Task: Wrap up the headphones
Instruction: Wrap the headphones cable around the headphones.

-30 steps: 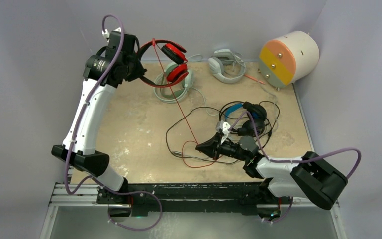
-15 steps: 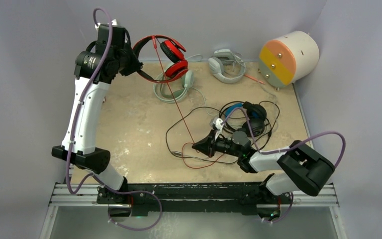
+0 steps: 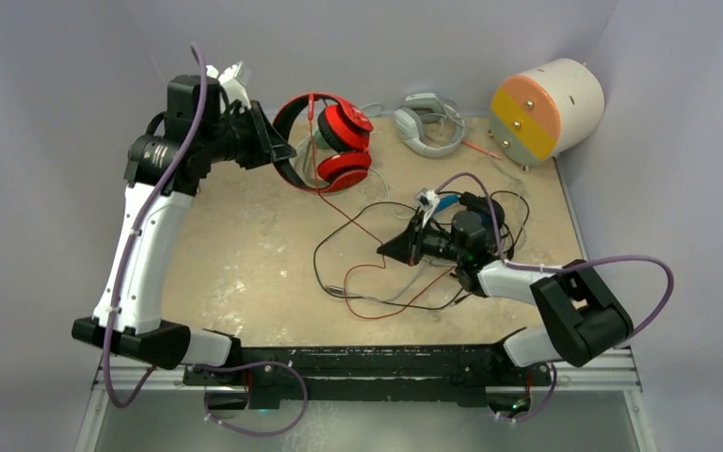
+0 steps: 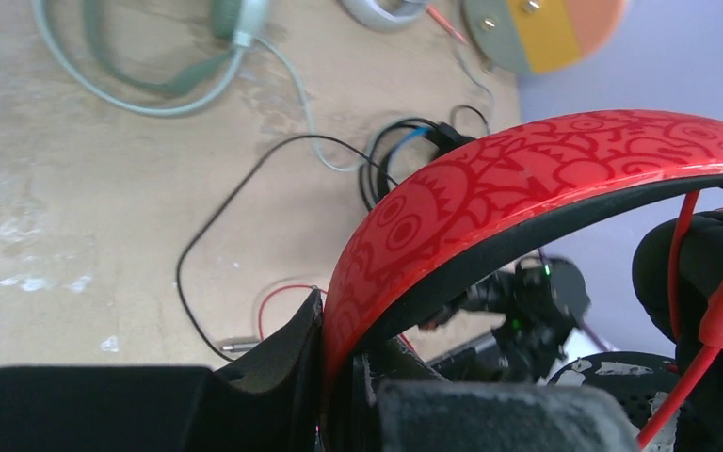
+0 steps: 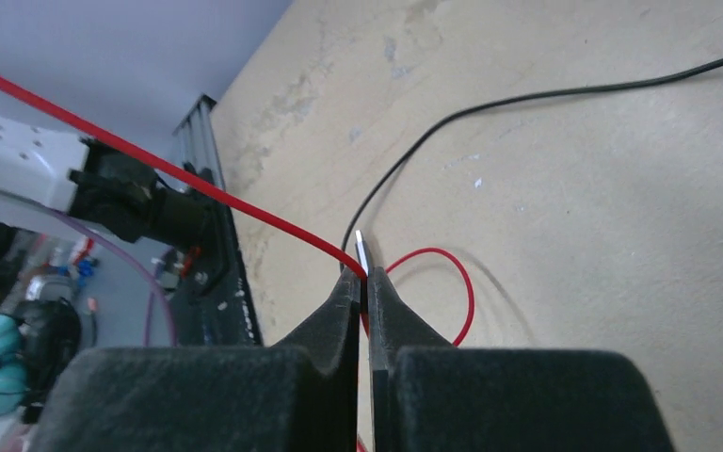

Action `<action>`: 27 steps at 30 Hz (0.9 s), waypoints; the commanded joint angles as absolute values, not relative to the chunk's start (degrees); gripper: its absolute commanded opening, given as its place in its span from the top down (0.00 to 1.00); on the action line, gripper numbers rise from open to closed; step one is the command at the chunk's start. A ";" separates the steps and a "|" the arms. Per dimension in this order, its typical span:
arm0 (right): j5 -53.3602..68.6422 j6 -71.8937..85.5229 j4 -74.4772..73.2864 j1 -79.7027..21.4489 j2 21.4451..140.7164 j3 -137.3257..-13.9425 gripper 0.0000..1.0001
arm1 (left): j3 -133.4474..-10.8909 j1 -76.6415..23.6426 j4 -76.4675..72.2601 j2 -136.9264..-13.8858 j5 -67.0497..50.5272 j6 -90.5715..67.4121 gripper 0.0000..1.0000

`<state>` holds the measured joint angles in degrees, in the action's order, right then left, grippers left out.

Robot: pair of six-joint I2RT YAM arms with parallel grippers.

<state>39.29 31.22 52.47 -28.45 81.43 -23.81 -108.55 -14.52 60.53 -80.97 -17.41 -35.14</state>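
**Red headset aloft on the left, its cord pinched on the right: time to wind**

The sandy counter (image 3: 245, 245) carries everything, and both arms are working over it. My left arm (image 3: 146, 235) reaches to the far-left corner; my right arm (image 3: 527, 282) bends in from the near right.

The red-and-black headset (image 3: 344, 141) is off the counter. The left jaws are clamped on its patterned headband (image 4: 527, 179), near the middle of the arc, and the cups hang to the right. The black-and-blue headset (image 3: 475, 209) lies just behind the right wrist, its black cable (image 3: 325, 247) in loose loops. The mint-green headset (image 4: 151, 66) lies flat on the counter; from above the red one mostly hides it. None of the three is wrapped yet.

The red cable (image 3: 346, 215) drops from the raised headset to the right jaws, which are pressed together on it at their tips. Past the pinch it lies slack on the counter, and its loop crosses the black one.

I judge the step in hand to be laying that cord round the red headset, turn by turn. To do it well I would:

- hold only light tension, since a hard pull could swing the headset in the left clamp
- carry the cord in wide circles clear of the cups
- lift the slack before each pass, so the black loops are not dragged along
- re-pinch further down the cord once the free length shortens
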 commanded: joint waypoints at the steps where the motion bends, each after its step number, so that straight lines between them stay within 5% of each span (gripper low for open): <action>1: 46.75 38.55 52.05 -22.15 82.23 -26.18 1.00 | -105.25 -13.89 52.32 -73.39 -29.68 -32.05 1.00; 12: 53.06 40.53 39.39 -12.19 83.20 -40.48 1.00 | -85.65 -16.58 48.59 -62.31 -35.41 -24.82 1.00; 18: 55.81 37.00 27.04 -10.10 83.38 -50.44 1.00 | -79.04 -30.73 46.81 -61.07 -23.24 -22.59 1.00; 27: 58.65 27.59 5.67 -9.93 81.90 -62.24 1.00 | -75.54 -47.70 49.53 -68.28 11.22 -17.28 1.00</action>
